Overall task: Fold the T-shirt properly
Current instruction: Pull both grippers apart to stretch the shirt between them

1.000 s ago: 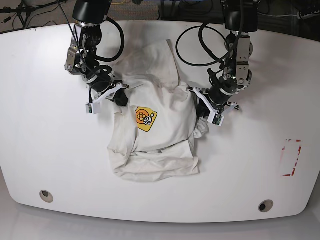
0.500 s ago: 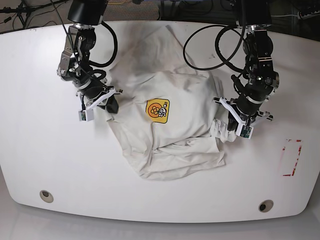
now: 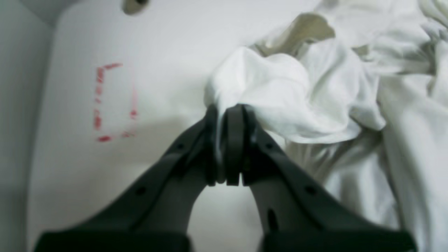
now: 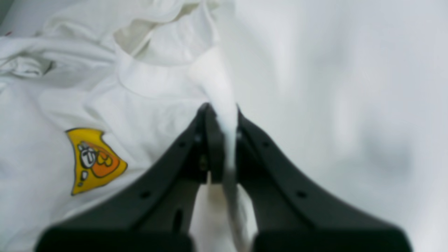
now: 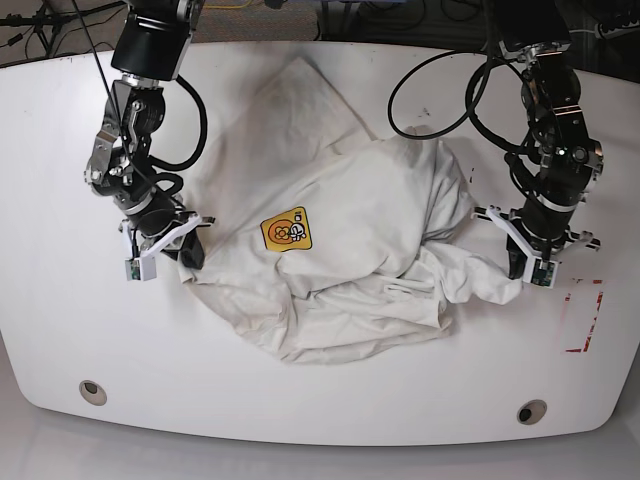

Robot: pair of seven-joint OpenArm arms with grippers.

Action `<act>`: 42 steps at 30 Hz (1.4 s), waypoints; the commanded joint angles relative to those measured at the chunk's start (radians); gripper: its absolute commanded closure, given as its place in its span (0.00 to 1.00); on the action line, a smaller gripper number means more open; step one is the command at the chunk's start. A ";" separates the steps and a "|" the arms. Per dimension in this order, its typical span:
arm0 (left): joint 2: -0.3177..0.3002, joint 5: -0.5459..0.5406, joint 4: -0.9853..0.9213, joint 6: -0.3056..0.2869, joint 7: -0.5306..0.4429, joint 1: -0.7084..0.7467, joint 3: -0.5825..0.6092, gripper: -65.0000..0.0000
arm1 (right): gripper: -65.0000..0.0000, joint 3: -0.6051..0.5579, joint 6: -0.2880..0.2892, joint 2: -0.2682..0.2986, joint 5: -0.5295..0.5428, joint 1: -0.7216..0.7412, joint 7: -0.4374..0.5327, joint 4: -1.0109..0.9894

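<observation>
The off-white T-shirt point(image 5: 350, 230) lies crumpled across the middle of the white table, its yellow-orange badge point(image 5: 287, 230) facing up. My left gripper point(image 5: 518, 270), on the base view's right, is shut on a bunched fold at the shirt's right edge point(image 3: 252, 87). Its black fingers point(image 3: 234, 140) pinch the cloth. My right gripper point(image 5: 190, 250), on the base view's left, is shut on the shirt's left edge, with a strip of cloth point(image 4: 220, 101) running between its fingers point(image 4: 210, 140). The badge point(image 4: 92, 159) lies just right of that gripper.
A red marked rectangle point(image 5: 583, 315) sits on the table right of the left gripper, also seen as red marks point(image 3: 112, 101). Two round holes point(image 5: 92, 390) point(image 5: 531, 411) lie near the table's front edge. Cables point(image 5: 440, 90) loop over the table's back.
Both grippers have moved outward and toward the front, pulling the shirt wider. The cloth has spread sideways and the badge has shifted left.
</observation>
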 commanded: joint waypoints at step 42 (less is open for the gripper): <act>-0.148 0.000 -0.005 -0.066 0.335 -0.816 -0.171 0.99 | 0.99 -0.139 0.004 0.288 0.015 0.749 -0.067 -0.111</act>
